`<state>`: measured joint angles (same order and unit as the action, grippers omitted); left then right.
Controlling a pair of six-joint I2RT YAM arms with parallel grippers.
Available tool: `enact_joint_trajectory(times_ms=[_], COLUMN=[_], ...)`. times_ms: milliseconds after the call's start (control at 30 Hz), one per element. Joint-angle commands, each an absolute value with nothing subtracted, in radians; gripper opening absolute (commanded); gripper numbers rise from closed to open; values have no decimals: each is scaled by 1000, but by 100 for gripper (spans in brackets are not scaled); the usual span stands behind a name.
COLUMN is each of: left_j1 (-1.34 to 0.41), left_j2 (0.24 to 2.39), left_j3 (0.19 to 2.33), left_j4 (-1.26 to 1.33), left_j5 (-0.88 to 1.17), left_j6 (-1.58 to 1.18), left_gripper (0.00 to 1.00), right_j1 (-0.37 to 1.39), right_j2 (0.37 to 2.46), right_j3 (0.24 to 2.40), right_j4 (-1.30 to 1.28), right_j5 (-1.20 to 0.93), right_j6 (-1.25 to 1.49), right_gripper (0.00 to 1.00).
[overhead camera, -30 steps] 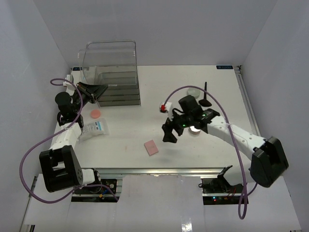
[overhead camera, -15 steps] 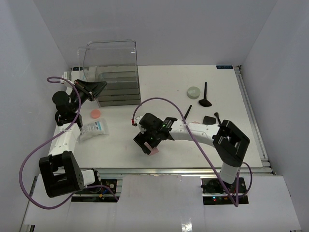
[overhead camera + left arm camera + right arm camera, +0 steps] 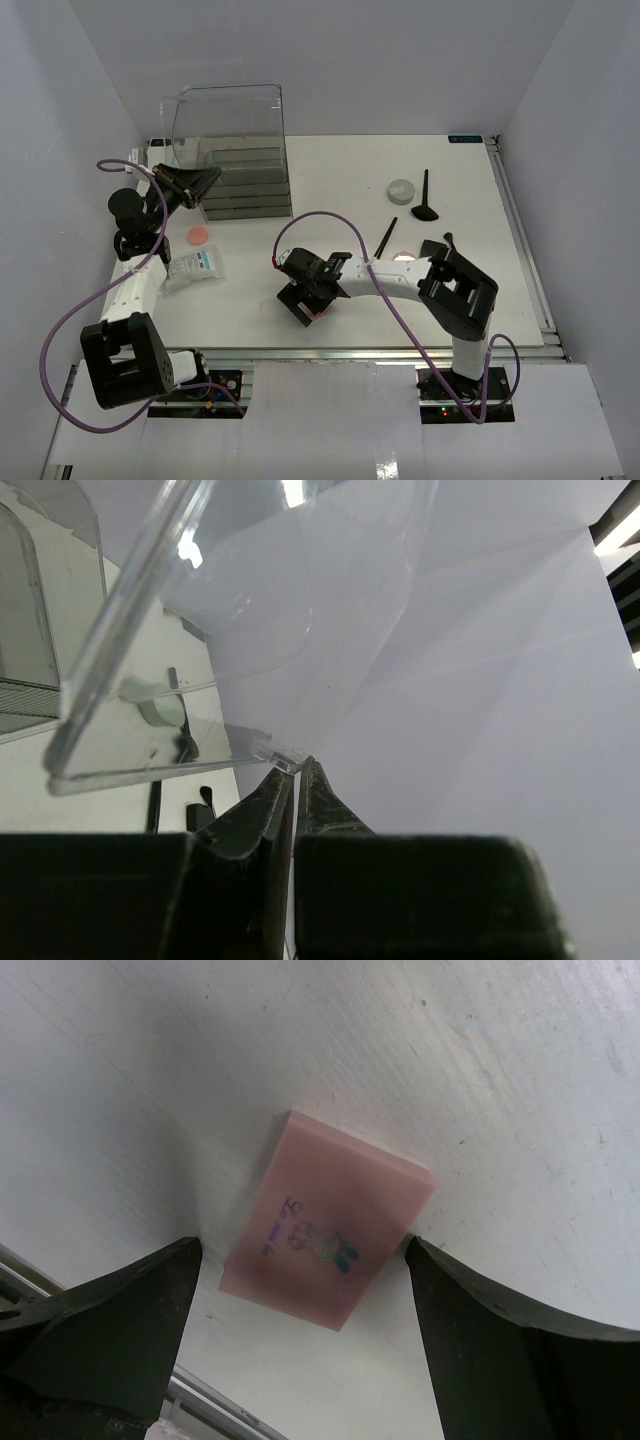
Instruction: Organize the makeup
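Pick-up step, by the look of it. Straddles pink palette (image 3: 330, 1225) with right end effector (image 3: 307, 303), spread wide, gripping nothing; palette flat on tabletop (image 3: 240, 300), lower centre of overhead view. Next, probably: lower, close across the palette's sides, lift, carry toward clear box (image 3: 230, 130) at upper left. Pinches clear lid (image 3: 180, 630) edge in left end effector (image 3: 293, 770), closed tight. Elsewhere: pink disc (image 3: 199, 235), white packet (image 3: 197, 265) at left; grey-green disc (image 3: 401, 189), black brushes (image 3: 427, 195) upper right. Nothing crowding the palette; risk of slipping on so thin a piece.
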<state>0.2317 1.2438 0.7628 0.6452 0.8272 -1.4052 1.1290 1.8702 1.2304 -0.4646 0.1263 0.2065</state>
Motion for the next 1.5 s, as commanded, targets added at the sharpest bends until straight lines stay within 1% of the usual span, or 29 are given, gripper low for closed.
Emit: enact_joint_trajectory(times_ms=[0,200,333,367,400,467,533,700,767,800,833,867,900,967,1067,1267,1467], left_j1=[226,227,227,226,226,225,225,226,225,225,225,225,225,225,226,227,225], left_j2=[1203,1207,1209,1208,1207,1207,1208,1213,1212,1213,1214,1215,1215,1217,1222,1227,1229], left_j3=[801,801,799,800,801,802,804,812,815,816,817,819,819,822,827,844,864], left_j4=[710,722,724,723,723,722,721,721,723,724,725,728,731,739,753,768,763], left_j5=[844,844,842,842,842,840,839,838,838,838,837,835,833,833,833,830,828], left_j6=[-1407,-1414,-1417,-1417,-1417,-1417,-1417,-1419,-1421,-1422,-1424,-1427,-1429,-1439,-1457,-1478,-1491], left_gripper=[0,0,0,0,0,0,0,0,0,0,0,0,0,0,0,0,0], right_j1=[1132,1117,1094,1086,1080,1068,1054,1053,1052,1052,1052,1052,1052,1052,1052,1052,1057], right_j2=[1891,1877,1882,1886,1889,1893,1891,1871,1862,1859,1856,1852,1848,1828,1785,1774,1834], right_j3=[1236,1219,1213,1211,1208,1201,1191,1164,1158,1158,1165,1175,1184,1205,1243,1445,1590], right_j4=[-456,-445,-442,-440,-437,-430,-417,-392,-384,-382,-383,-385,-385,-384,-384,-364,-208], right_j5=[128,127,98,85,74,53,35,73,95,101,113,134,152,144,118,153,215], right_j6=[206,194,189,184,181,172,155,86,58,40,8,-36,-74,-177,-302,-635,-925], right_gripper=[91,92,96,99,98,91,80,55,43,39,34,24,19,13,8,8,8])
